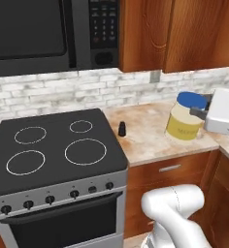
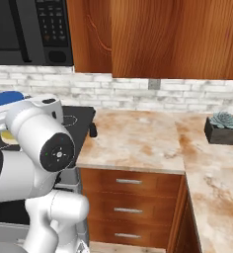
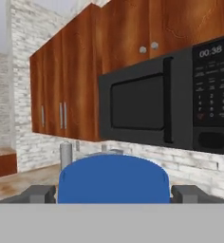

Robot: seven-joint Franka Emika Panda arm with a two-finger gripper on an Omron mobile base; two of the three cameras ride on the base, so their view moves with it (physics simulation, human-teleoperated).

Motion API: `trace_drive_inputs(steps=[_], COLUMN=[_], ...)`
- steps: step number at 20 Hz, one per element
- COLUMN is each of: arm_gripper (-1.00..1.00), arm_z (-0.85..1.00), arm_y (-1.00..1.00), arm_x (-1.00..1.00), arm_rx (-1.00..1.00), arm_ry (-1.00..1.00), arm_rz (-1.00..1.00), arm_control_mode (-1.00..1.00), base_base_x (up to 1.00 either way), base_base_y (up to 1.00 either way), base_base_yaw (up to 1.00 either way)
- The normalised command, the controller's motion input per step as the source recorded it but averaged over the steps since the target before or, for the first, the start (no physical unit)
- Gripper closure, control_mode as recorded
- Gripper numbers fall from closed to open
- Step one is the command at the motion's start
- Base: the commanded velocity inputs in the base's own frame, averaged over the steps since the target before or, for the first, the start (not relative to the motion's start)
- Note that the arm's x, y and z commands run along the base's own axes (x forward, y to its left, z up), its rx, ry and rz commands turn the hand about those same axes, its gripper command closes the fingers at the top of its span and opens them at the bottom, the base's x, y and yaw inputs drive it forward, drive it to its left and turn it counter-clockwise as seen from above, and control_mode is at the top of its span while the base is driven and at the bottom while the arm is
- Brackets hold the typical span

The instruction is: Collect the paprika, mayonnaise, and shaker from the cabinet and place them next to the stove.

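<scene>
A marbled beige table (image 1: 150, 138) ran to the right of the stove (image 1: 58, 145). The shaker (image 1: 122, 128) already stood just right of the stove. The claw (image 1: 200, 107) gripped the mayonnaise (image 1: 186, 117) with its jaws spread wide around the blue lid, further right of the stove, apparently about to set it down. By my judgement, the paprika remained to be fetched.

Light is even and bright across all three views, with no visible source and no glare. Soft, faint shadows sit under the mayonnaise (image 1: 186, 117) and the shaker (image 1: 122, 129) on the table (image 1: 145, 131). Edges look slightly soft and low in resolution, straight lines stay undistorted, and the hand view is blurriest.
</scene>
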Motion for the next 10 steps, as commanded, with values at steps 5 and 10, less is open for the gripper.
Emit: trace_drive_inputs(steps=[5, 10], arm_gripper=[1.0, 1.0], arm_z=[0.0, -0.13], arm_y=[0.0, -0.13], arm_x=[0.0, 0.03], arm_rx=[0.0, 0.0], arm_ry=[0.0, 0.0], arm_rz=[0.0, 0.06], arm_control_mode=[1.0, -1.0], base_base_x=[0.68, 0.27], base_base_y=[-0.02, -0.01], base_base_yaw=[0.21, 0.1])
